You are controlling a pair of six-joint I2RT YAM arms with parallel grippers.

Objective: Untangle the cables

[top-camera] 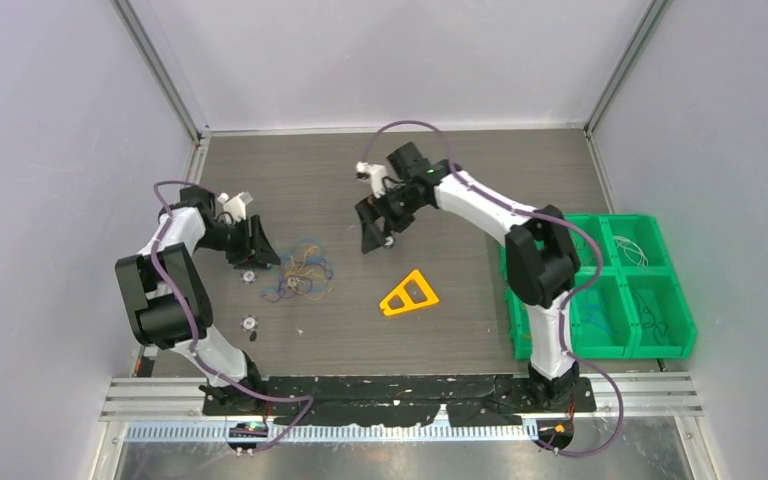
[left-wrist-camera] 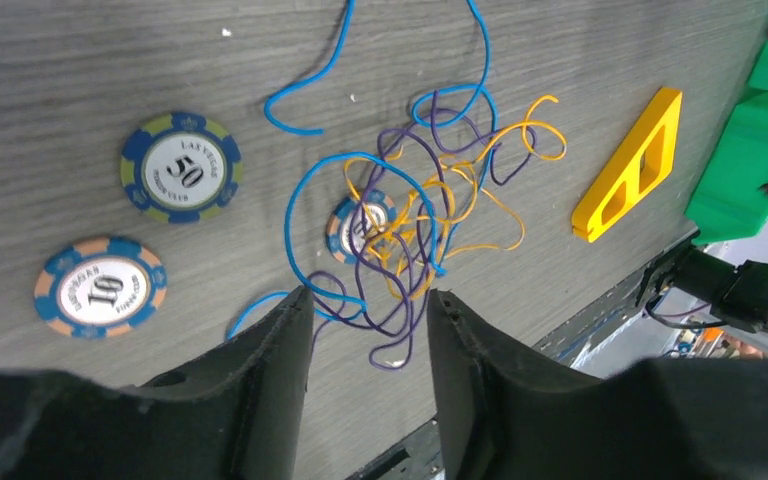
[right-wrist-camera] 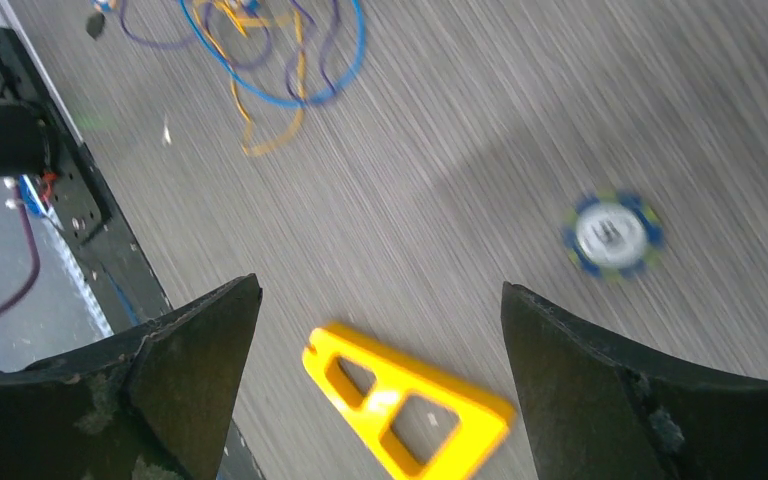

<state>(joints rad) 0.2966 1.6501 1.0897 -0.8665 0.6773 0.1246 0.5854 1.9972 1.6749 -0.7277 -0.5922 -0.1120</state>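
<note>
- We are looking at the left arm first: it is folding back on itself at the elbow and reaching in toward the middle of the table (top-camera: 260, 180), with its wrist tipping down.
- The left gripper (left-wrist-camera: 368, 300) is standing about half open right at the near edge of the tangle. Purple and blue loops are lying in the gap between its fingers, but the gap is far wider than any strand, so we are judging that nothing is clamped yet.
- The cables (left-wrist-camera: 410, 220) are lying on the table as one loose clump of blue, purple and orange wire, directly ahead of the left fingers. The clump has no clear long axis. Free blue, purple and orange ends are trailing away from the gripper.
- One poker chip (left-wrist-camera: 360, 225) is sitting under the clump, and two more (left-wrist-camera: 180, 167) are lying off to the side.
- The left arm is the nearer one, so we are judging that the next pinch falls to it.
- The right gripper (top-camera: 373, 232) is hanging wide open and holding nothing, well apart from the clump, its arm stretching in from the far right.
- The yellow triangle (top-camera: 408, 294) is lying between the clump and the green bins (top-camera: 650, 345).
</note>
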